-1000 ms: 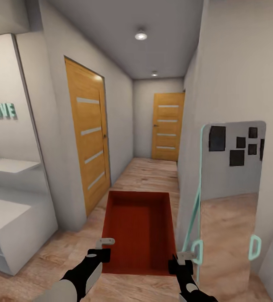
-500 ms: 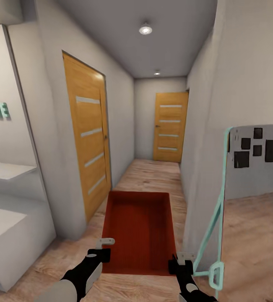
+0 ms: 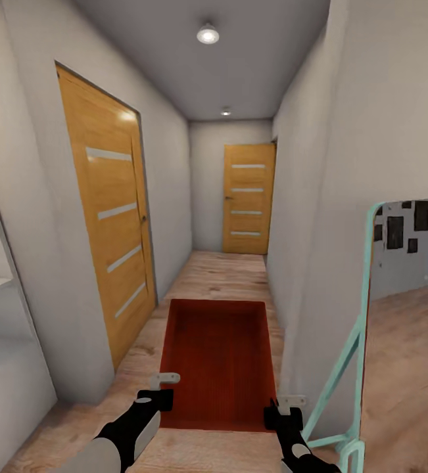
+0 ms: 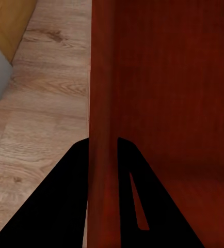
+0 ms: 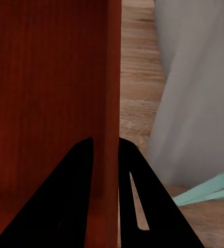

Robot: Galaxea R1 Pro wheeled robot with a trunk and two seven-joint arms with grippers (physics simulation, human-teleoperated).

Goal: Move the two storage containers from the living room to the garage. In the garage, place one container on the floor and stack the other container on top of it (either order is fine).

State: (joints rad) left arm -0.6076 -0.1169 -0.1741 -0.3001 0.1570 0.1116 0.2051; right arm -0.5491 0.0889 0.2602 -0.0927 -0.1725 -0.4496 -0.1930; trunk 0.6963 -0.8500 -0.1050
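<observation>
One orange-red storage container (image 3: 217,361), open-topped with finely ribbed walls, hangs level in front of me above the light wood plank floor of a hallway. My left gripper (image 3: 163,389) is shut on its left wall (image 4: 104,103), with one black finger (image 4: 65,201) on each side of the wall. On the other side, my right gripper (image 3: 286,404) is shut on the right wall (image 5: 112,77) in the same way. The bin looks empty inside. The garage is out of view.
A wooden door (image 3: 112,223) stands shut on the left and another (image 3: 248,198) at the corridor's far end. A white wall corner (image 3: 319,295) juts in close on the right, with a teal-framed mirror (image 3: 398,328) leaning beyond it. White furniture (image 3: 3,368) stands at the left.
The whole view has shifted: the camera moved forward into the hallway, so the left shelf with its letters slid out of view and the mirror slid right. The container stays held as before.
</observation>
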